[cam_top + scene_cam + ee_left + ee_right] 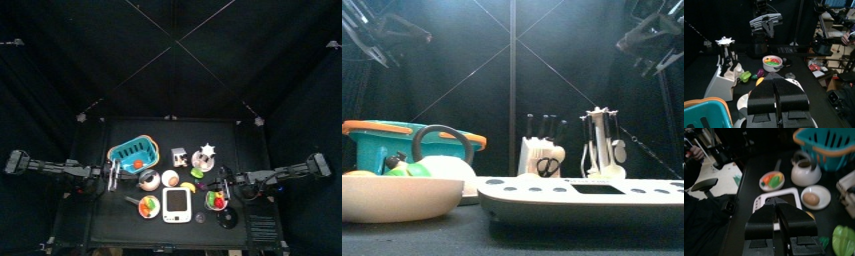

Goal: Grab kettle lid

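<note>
Right wrist view: no lid sits on top of the white kettle (pixel 807 175), under the kettle's dark arched handle. The kettle stands just beside the teal basket (pixel 827 143). Nearer the camera lie a small bowl of coloured food (pixel 771 179), a plate with a brownish round item (pixel 814 198), and a white scale (pixel 791 195). The right gripper (pixel 777 200) hangs beside the scale, well apart from the lid, jaws pressed together on nothing. Top view: the kettle (pixel 150 180) stands left of the table's middle, with the basket (pixel 131 152) behind it and the scale (pixel 178 203) in front. Left wrist view: the left gripper (pixel 776 81) has its jaws closed against each other, empty, and faces a utensil holder (pixel 726 50).
</note>
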{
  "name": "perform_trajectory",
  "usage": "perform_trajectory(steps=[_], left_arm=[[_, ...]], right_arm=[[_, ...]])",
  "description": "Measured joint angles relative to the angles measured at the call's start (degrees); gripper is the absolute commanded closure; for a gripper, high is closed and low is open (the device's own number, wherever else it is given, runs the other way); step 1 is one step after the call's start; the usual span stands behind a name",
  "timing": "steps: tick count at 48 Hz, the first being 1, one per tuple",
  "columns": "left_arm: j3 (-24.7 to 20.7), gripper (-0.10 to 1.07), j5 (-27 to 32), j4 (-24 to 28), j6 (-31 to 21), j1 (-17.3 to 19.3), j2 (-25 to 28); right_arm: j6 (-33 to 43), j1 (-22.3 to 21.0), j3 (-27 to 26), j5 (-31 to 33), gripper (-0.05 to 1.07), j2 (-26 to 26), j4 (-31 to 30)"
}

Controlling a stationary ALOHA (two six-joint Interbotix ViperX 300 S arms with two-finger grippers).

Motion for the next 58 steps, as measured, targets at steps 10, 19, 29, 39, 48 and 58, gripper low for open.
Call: perform_trajectory(steps=[10,19,29,39,48,58], left_arm=[[0.8,0.76,-3.3,0.1,-0.1,-2.0,2.8],[0.9,0.76,-5.5,0.0,-0.2,-2.0,4.0],[1.2,0.76,-5.7,-0.5,-0.2,-2.0,4.1],[2.3,0.76,-5.7,-2.8,-0.2,-2.0,4.1],[2.9,0.76,-5.7,-3.3,0.0,-2.0,4.1],[3.0,0.76,-5.7,-3.3,0.0,-2.0,4.1]], right_arm=[[5.5,5.9,-0.6,12.5,0.94,2.9,0.4],[6.7,10.5,-2.0,18.4,0.84,5.9,0.0],[6.9,10.8,-6.1,25.1,0.65,9.6,-3.3],[7.3,6.7,-13.4,37.7,0.49,13.4,-5.3],[7.1,5.1,-18.5,45.2,0.39,16.1,1.6],[7.7,6.0,-19.7,46.3,0.31,18.1,3.2]])
